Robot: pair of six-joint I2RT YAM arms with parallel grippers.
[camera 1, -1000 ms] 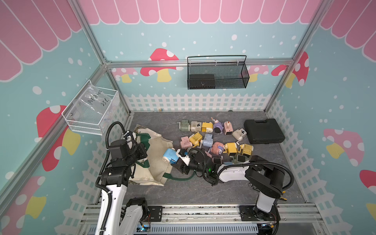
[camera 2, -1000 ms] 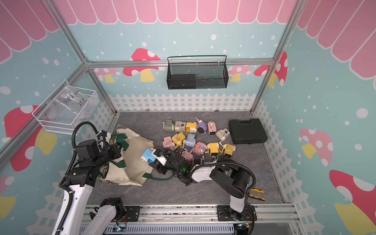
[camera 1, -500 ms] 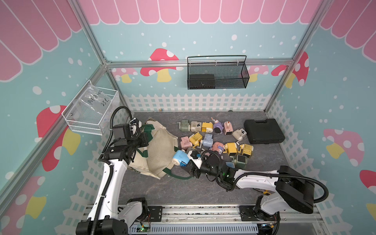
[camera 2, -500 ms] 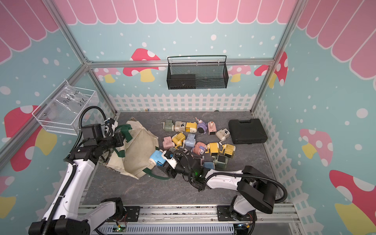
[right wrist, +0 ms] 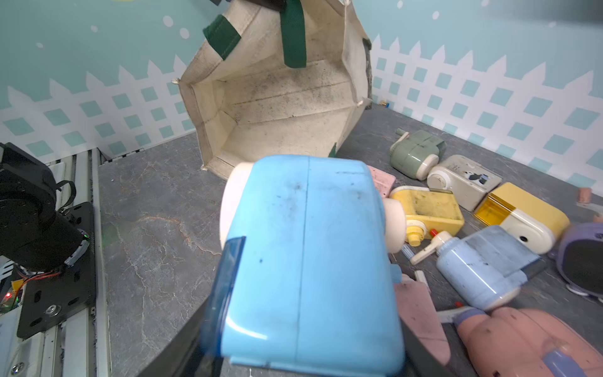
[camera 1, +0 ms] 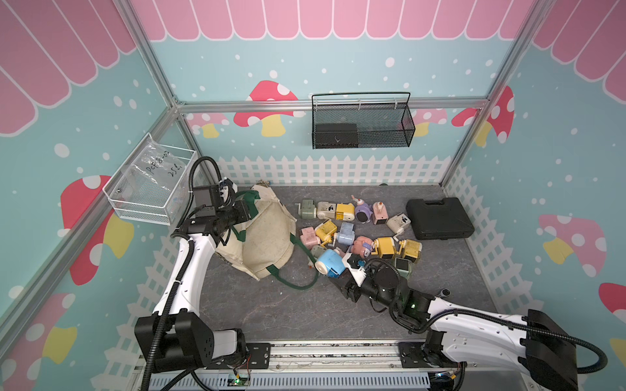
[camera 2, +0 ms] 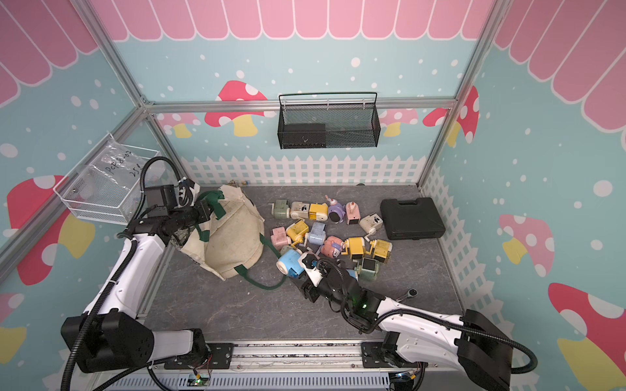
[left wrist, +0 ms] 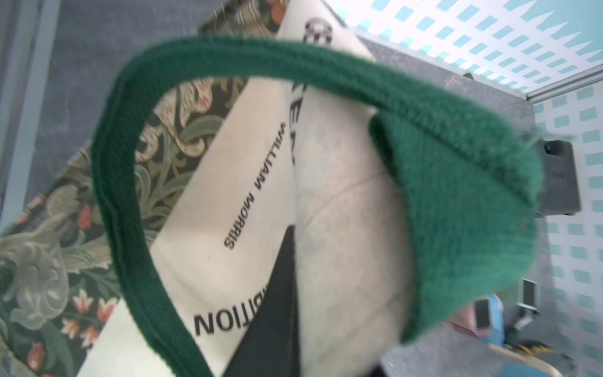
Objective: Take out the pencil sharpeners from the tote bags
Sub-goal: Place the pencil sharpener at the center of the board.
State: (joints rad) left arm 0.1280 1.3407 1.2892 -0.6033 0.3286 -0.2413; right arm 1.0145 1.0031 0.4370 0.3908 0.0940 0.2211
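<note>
My right claw [camera 1: 339, 270] grips the blue pencil sharpener [camera 1: 327, 262] near the tote bag [camera 1: 271, 233] mouth, while my left claw [camera 1: 250, 212] is closed on its cream cloth rim.

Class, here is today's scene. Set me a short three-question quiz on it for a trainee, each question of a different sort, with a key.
1. True or false: the left gripper is shut on the tote bag's green strap.
2. The right gripper holds: A) nothing, B) the blue sharpener, C) the tote bag.
3. In the right wrist view, how many sharpeners show inside the bag?
Key: 1 false; 2 B; 3 none.
</note>
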